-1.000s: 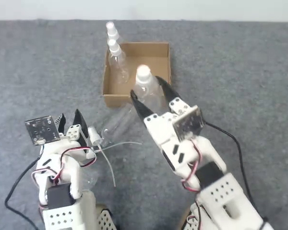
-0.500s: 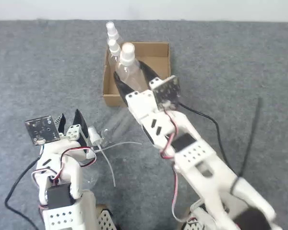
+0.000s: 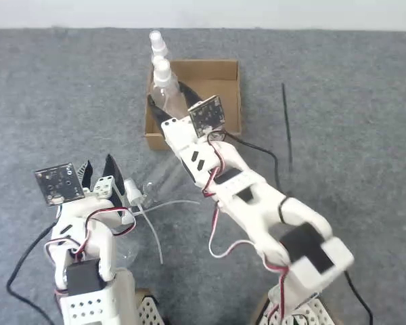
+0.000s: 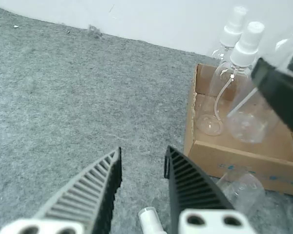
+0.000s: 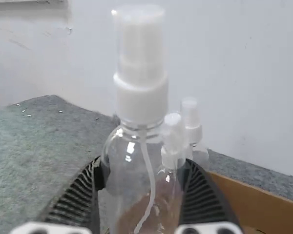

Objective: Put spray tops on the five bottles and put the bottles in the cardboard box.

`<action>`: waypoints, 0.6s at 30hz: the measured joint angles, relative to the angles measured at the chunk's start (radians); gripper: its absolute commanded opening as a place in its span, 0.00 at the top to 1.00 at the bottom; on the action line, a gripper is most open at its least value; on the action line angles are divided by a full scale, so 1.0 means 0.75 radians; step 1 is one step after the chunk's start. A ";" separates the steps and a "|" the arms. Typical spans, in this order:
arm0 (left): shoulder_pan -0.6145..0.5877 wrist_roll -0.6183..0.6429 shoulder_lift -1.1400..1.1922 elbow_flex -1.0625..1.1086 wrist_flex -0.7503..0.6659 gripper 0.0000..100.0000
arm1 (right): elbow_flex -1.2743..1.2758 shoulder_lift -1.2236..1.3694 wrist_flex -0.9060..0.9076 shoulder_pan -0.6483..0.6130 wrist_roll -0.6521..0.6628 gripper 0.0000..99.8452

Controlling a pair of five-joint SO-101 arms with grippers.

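Left gripper (image 4: pixel 143 152) is just sitting open with nothing in it. A loose spray top (image 4: pixel 150 219) lies on the table (image 3: pixel 338 101) right beside it, and a clear bottle (image 3: pixel 164 175) is on its side a bit ahead. Right gripper (image 5: pixel 142 168) is clamped on a capped bottle (image 5: pixel 139 117), upright over the cardboard box (image 3: pixel 220 84), with two more capped bottles (image 4: pixel 247 41) just behind.

Table (image 3: pixel 338 81) covered edge to edge in grey, carpet-like cloth. Carries at twelve o'clock an open cardboard box (image 3: pixel 220 68), sitting flat. Holds, just off the box's near wall and toward nine o'clock of centre, a clear bottle (image 3: pixel 166 177) on its side. Beside that, around eight o'clock, bears a loose white spray top (image 3: pixel 134 193), its thin tube (image 3: pixel 179 202) trailing across the cloth.
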 measured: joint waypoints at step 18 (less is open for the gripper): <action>0.000 0.000 0.000 0.000 0.000 0.87 | -0.178 0.428 -0.164 0.000 0.000 0.98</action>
